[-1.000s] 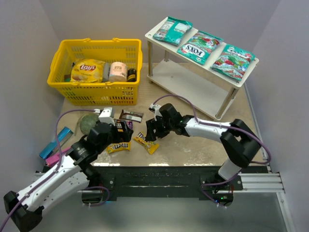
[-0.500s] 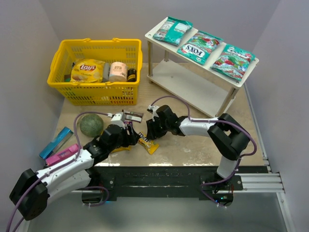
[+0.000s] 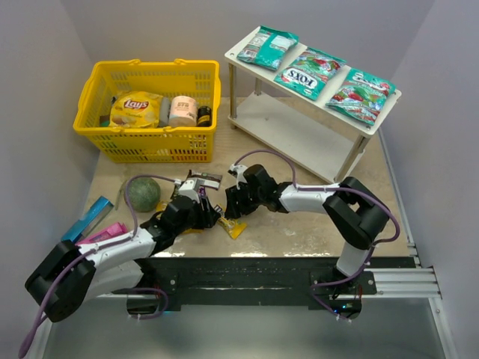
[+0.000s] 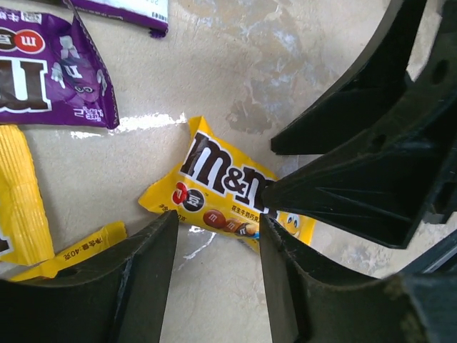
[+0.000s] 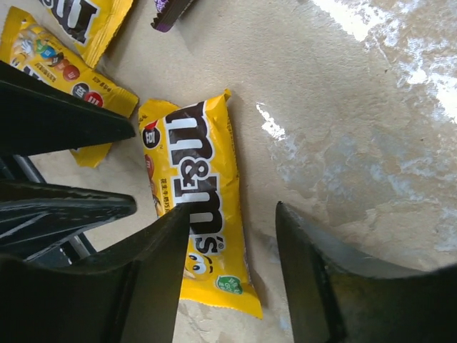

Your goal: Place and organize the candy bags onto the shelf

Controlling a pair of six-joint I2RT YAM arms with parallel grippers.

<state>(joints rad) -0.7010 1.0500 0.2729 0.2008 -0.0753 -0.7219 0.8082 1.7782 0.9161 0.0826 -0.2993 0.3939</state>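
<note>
Three teal candy bags [image 3: 309,72] lie on the top board of the white shelf [image 3: 292,127]. A yellow M&M's packet [image 3: 233,226] lies flat on the table between both grippers; it also shows in the left wrist view [image 4: 221,193] and the right wrist view [image 5: 196,193]. My left gripper [image 3: 212,217] is open and low over the packet's near end [image 4: 218,243]. My right gripper [image 3: 230,209] is open, with one finger over the packet's other end [image 5: 232,236]. A purple packet [image 4: 50,78] and a second yellow packet [image 5: 64,57] lie close by. A brown packet [image 3: 203,178] lies behind them.
A yellow basket [image 3: 150,67] with a Lay's bag, a jar and a bottle stands at the back left. A green ball [image 3: 142,194] rests left of my left arm. A flat blue packet [image 3: 90,217] and a pink one [image 3: 105,233] lie at the left edge.
My left gripper has moved right, from over the left yellow packet to the yellow packet under my right gripper. My right gripper has moved lower and stays over it.
</note>
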